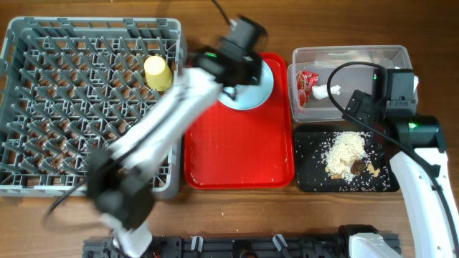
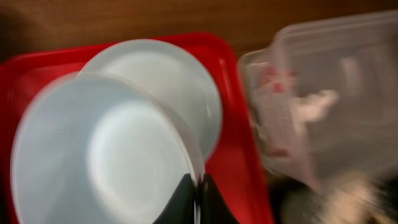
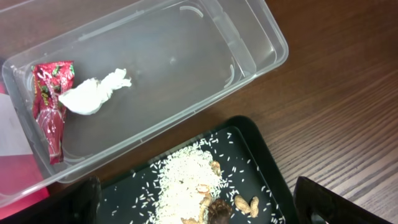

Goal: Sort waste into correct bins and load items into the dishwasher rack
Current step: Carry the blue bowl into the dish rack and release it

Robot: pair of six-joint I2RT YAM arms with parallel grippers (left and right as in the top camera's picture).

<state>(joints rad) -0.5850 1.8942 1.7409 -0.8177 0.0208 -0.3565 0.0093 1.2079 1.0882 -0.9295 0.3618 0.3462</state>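
I count one yellow cup (image 1: 158, 72) in the rack (image 1: 43, 107). My left jaws are clamped on one blue bowl (image 2: 93, 155), with one plate (image 2: 168, 78) behind it. The tub (image 3: 186, 62) holds one wrapper (image 3: 48, 106) and one tissue (image 3: 93, 93). The black tray (image 3: 261, 162) has one crumb pile (image 3: 183, 180). My right jaws are wide apart.

Table: brown wood-grain tabletop (image 1: 237, 21), and it's filling the background in every view.
Light: even and bright, soft sheen across the grain.

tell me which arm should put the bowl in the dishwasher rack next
Left. The left gripper is pinched on the rim of the light blue bowl above the red tray, beside the dishwasher rack. The right gripper is open over the black tray, on the far side.
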